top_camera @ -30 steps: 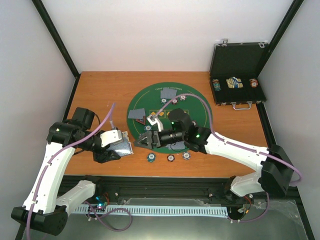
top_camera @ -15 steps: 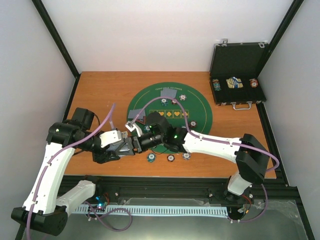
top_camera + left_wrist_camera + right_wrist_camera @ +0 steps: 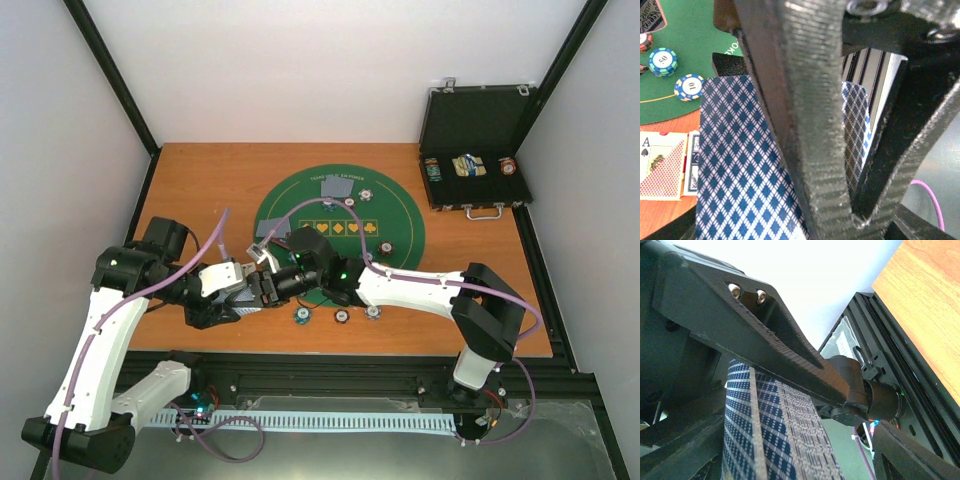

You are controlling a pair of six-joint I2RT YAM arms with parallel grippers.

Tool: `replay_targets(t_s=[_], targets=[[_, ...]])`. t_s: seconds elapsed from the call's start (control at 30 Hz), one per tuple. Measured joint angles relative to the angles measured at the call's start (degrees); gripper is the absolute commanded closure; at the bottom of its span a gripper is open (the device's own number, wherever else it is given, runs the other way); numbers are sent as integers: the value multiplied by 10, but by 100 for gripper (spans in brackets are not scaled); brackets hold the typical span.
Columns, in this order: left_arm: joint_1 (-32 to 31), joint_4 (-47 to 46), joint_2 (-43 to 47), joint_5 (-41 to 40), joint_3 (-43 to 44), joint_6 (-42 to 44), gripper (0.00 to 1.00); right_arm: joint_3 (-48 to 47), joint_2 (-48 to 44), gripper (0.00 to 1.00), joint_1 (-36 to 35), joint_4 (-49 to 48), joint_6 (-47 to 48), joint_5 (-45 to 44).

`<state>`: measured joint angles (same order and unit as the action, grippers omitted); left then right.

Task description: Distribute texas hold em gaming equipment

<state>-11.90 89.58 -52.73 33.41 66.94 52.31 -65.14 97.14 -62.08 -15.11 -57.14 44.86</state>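
Blue diamond-backed cards [image 3: 735, 165] sit clamped in left end effector [image 3: 250, 292]; chips [image 3: 689, 86] dot green mat [image 3: 690, 30]

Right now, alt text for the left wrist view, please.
A black ribbed gripper finger crosses blue diamond-backed playing cards. Top left, striped round poker chips lie on a green felt mat; lower left, a face-up ace of spades.

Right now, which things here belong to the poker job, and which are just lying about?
Part of the job: the deck of cards, the dealt cards on the green mat, the striped chips on the table, the open black case.
Just lying about: the loose wires at the near edge.
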Motion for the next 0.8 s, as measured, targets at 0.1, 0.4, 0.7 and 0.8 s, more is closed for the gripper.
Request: replay_targets(t_s=[0.1,0.4,0.7,0.8], targets=[[0,-1,0,3,0,0,88,3,0,23,2,-9,-7,3],[0,-4,-4,4,3,0,89,8,9,35,15,-37,-20,27],[0,-17,-14,-17,3,0,88,59,-31,51,68,-38,-7,49],[0,-16,-14,-22,3,0,89,62,-41,63,73,-25,1,46]])
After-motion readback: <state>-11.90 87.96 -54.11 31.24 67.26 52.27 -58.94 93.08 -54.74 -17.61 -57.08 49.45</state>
